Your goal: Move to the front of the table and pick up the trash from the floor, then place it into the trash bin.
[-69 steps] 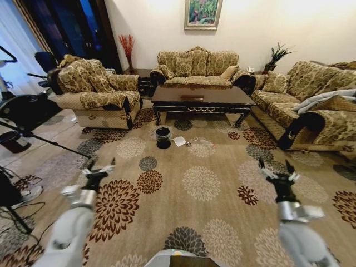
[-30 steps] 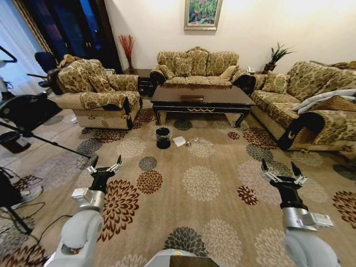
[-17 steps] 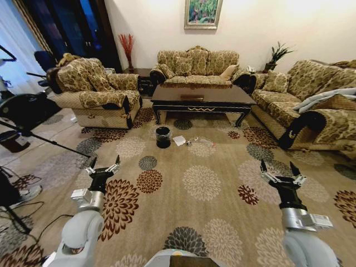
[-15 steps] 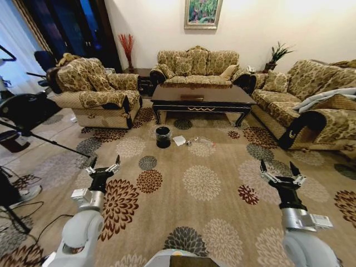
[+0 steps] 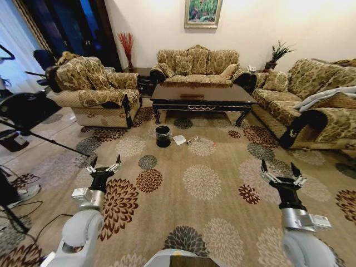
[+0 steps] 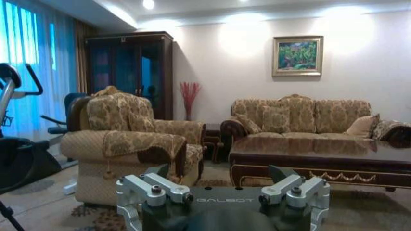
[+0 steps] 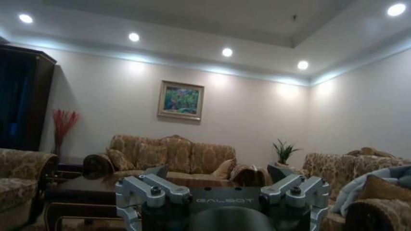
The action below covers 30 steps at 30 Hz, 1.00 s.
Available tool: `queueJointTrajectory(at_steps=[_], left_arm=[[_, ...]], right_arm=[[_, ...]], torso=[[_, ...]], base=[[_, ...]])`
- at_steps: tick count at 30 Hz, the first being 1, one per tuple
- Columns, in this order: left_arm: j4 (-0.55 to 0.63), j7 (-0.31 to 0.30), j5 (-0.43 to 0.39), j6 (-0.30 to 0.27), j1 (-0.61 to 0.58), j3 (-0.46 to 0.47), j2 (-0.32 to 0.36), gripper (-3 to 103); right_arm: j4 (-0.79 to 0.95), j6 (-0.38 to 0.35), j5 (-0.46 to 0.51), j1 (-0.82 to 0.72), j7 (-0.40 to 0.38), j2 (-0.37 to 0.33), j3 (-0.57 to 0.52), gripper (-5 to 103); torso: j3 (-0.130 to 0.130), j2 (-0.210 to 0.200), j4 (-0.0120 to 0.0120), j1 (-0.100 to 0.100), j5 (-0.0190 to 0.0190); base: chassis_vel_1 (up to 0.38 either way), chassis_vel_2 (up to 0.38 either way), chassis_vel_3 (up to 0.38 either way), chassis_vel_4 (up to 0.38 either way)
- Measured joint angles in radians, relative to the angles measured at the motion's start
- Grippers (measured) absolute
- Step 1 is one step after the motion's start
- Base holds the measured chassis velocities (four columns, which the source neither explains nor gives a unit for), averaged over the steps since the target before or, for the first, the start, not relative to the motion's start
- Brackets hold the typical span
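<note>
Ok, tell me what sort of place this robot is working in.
Most likely a home living room: patterned sofas stand around a dark wooden coffee table on a flower-patterned carpet, and a framed painting hangs on the wall.

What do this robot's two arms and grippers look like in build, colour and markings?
Both arms are smooth light-grey shells ending in silver metal wrist blocks. The left gripper and right gripper are black with two slim black-tipped fingers. In the wrist views, silver bolted finger mounts flank a dark body lettered GALBOT.
</note>
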State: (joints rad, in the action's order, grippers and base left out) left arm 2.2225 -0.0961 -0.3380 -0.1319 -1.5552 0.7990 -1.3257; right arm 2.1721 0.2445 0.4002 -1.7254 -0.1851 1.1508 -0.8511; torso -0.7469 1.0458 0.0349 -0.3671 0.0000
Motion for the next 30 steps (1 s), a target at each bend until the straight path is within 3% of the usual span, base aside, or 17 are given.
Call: queueJointTrajectory(at_steps=[8, 16, 30], left_arm=[[-0.019, 0.004, 0.000, 0.005, 0.010, -0.009, -0.002, 100], [-0.044, 0.006, 0.003, 0.012, 0.022, -0.018, -0.005, 100], [-0.062, 0.018, 0.003, 0.024, 0.027, -0.028, 0.001, 100]], right_arm=[[-0.004, -0.005, 0.031, 0.009, -0.065, -0.010, 0.014, 100], [-0.034, 0.041, 0.029, 0.021, -0.068, -0.017, 0.020, 100], [-0.050, 0.035, 0.028, 0.035, -0.068, -0.024, 0.021, 100]], torso=[[0.015, -0.027, 0.0001, 0.012, 0.0000], [0.027, -0.049, 0.0000, 0.022, 0.0000], [0.055, -0.100, -0.0001, 0.045, 0.0000]], base=[[0.000, 0.000, 0.000, 0.000], [0.000, 0.000, 0.000, 0.000], [0.000, 0.000, 0.000, 0.000]])
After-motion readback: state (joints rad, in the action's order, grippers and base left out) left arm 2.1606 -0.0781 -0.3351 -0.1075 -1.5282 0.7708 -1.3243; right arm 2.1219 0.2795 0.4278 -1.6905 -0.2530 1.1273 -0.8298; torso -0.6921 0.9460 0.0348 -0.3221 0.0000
